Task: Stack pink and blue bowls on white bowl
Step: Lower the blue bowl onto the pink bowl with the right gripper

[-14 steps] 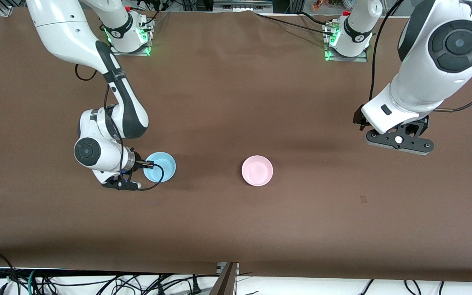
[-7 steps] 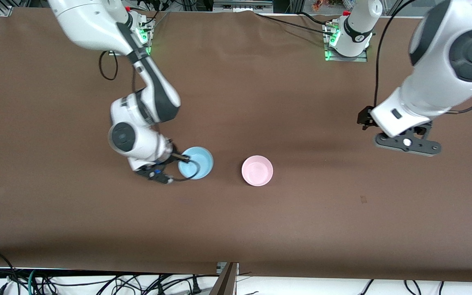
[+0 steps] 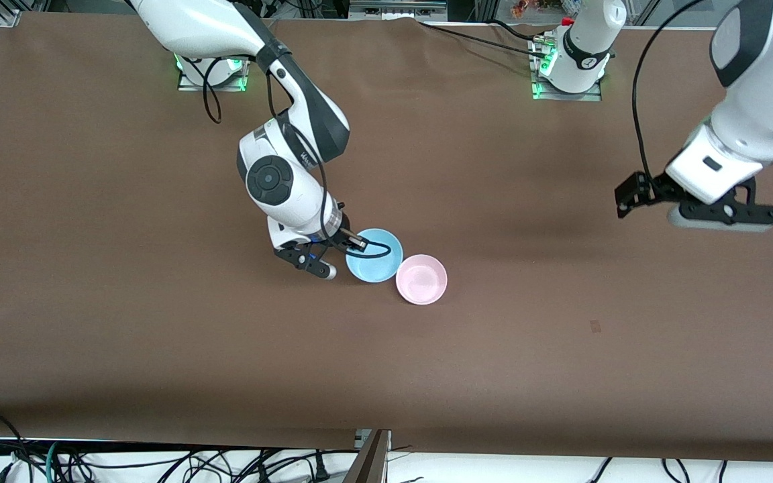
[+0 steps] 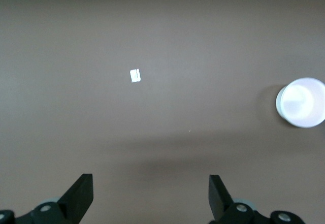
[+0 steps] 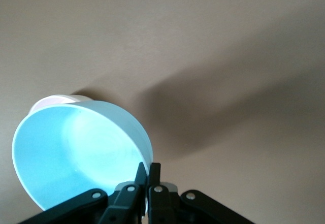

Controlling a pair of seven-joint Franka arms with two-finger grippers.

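Front view: right gripper (image 3: 354, 244), fingers pinched shut on the rim of the light sky-blue round plastic bowl (image 3: 374, 256), carried over the brown table (image 3: 158, 322), touching or just beside the pale pink round plastic bowl (image 3: 421, 279). Left gripper (image 4: 151, 196): fingers spread wide, empty, waiting over the table's left-arm end.

The right tool (image 3: 353, 243), pinched shut on the blue bowl's (image 3: 374, 256) rim, carries it up against the pink bowl (image 3: 421, 279), with no gap showing between the two in the front view. The rest of the brown desk (image 3: 561, 335) lies bare around them. The left tool (image 3: 718, 213) hangs with its fingers spread over bare desk toward the left arm's end, well apart from both bowls.
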